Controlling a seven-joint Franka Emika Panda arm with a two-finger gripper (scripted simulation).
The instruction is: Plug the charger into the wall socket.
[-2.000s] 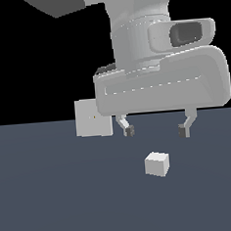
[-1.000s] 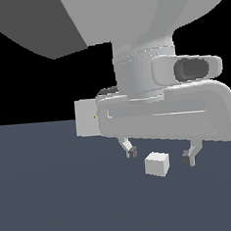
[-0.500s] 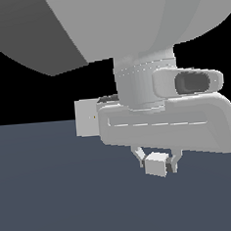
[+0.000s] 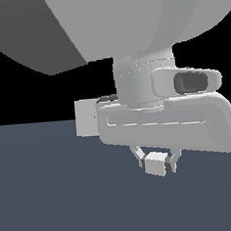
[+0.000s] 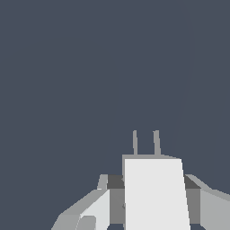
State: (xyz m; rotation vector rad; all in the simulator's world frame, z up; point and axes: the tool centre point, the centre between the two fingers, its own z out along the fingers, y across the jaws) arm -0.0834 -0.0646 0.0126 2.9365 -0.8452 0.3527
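The charger (image 4: 155,164) is a small off-white cube held between the fingers of my gripper (image 4: 156,165), which is shut on it just above the dark floor. In the wrist view the charger (image 5: 155,193) fills the space between the two finger pads, and its two thin prongs (image 5: 145,143) point away from the camera. The wall socket (image 4: 85,118) is an upright off-white square slab at the exterior view's left, behind the gripper and partly hidden by the hand; a tiny dot shows near its right edge. The socket is out of the wrist view.
The dark blue-grey floor (image 4: 55,200) spreads all around. The arm's large grey body (image 4: 130,23) fills the upper part of the exterior view.
The gripper came down over the cube and its fingers closed from wide apart onto the cube's sides. The cube has stayed at about the same spot.
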